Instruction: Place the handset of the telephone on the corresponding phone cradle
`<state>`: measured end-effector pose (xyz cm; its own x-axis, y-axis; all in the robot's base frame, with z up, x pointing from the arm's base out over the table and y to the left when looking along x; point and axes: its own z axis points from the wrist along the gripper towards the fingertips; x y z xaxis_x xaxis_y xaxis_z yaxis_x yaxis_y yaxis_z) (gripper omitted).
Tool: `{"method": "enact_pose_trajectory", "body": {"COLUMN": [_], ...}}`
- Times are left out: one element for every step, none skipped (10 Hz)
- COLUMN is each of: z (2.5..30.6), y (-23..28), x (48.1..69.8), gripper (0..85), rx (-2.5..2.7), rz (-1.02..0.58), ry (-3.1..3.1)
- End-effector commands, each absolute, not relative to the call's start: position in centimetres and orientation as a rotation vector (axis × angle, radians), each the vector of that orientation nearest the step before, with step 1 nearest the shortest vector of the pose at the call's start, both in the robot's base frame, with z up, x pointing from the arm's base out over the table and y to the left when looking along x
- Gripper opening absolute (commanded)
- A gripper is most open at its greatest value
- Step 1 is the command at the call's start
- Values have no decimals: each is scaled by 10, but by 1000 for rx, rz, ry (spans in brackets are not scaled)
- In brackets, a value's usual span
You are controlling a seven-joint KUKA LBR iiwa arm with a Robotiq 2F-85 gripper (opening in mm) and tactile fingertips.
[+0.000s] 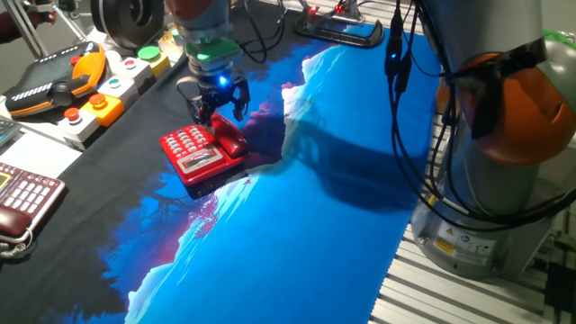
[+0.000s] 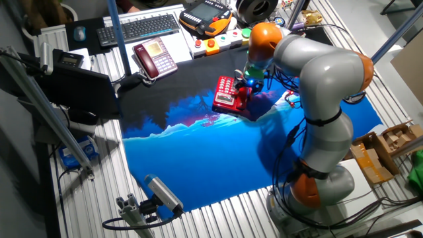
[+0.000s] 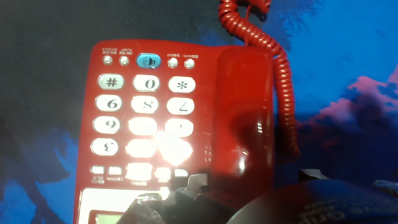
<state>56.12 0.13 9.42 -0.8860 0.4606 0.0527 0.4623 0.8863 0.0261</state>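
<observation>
The bright red telephone (image 1: 191, 153) stands on the dark part of the blue and black cloth; it also shows in the other fixed view (image 2: 227, 94) and in the hand view (image 3: 146, 118), with white-grey keys. The red handset (image 1: 230, 140) lies along the phone cradle on the phone's right side (image 3: 244, 118); the cradle itself is covered by it. The red coiled cord (image 3: 275, 65) runs off beside it. My gripper (image 1: 219, 114) hangs just over the handset's far end, fingers spread to either side of it (image 2: 246, 84). The jaws look open.
A dark maroon phone (image 1: 22, 196) sits at the left edge, also visible in the other fixed view (image 2: 154, 56). An orange teach pendant (image 1: 63, 81) and a button box (image 1: 117, 90) lie behind. A keyboard (image 2: 139, 28) is further back. The robot's base (image 1: 504, 144) stands at the right.
</observation>
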Motion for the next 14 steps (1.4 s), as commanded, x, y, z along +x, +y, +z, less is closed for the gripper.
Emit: {"method": "enact_pose_trajectory", "body": {"z": [96,96,96,97,100,104,106,106,105,104,103,102,101,100], "y": [0,-2,-4,-6,-8,-10,-10,-11,-12,-14,-15,-16,-17,-17], "x": [560,558,558,556,555,553,552,552,552,552,551,551,550,550], "gripper": [707,657,537,463,413,380,360,350,340,327,313,307,300,293], "rx": [-726,-709,-694,-685,-676,-671,-666,-658,-644,-628,-624,-617,-613,-611], "rz": [-60,-67,-70,-88,-97,-101,-99,-94,-88,-86,-87,-80,-78,-79], "ry": [-3007,-3009,-3007,-3003,-2997,-2990,-2990,-2993,-2997,-3001,-3002,-3005,-3007,-3009]}}
